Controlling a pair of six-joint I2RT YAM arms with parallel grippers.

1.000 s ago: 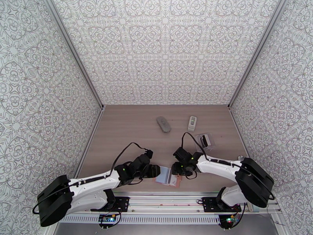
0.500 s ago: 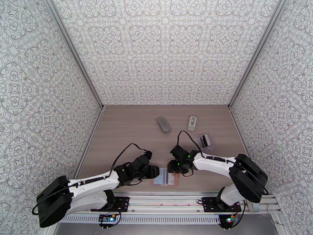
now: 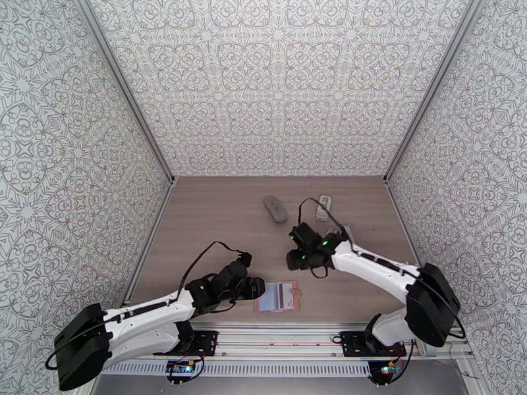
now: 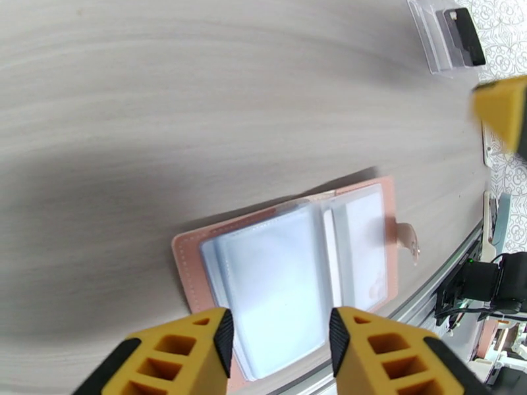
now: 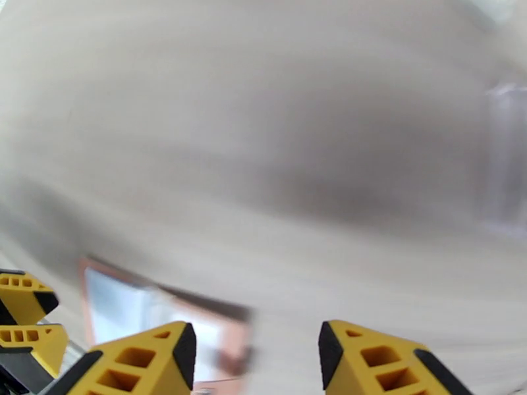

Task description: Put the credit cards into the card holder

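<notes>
Well, the pink fold-open card holder (image 3: 288, 289) with clear plastic sleeves lay open just beside my left gripper (image 3: 258, 288).
From overhead I saw it flat at the near edge of the wooden table (image 3: 217, 225), its pale blue and white sleeves empty. The left gripper's jaws stood partly apart over the holder's edge, holding nothing. My right gripper (image 3: 294, 258) hung farther back, clear of the holder, also half open and empty. A clear plastic case (image 4: 454, 34) sat well apart, far right.
</notes>
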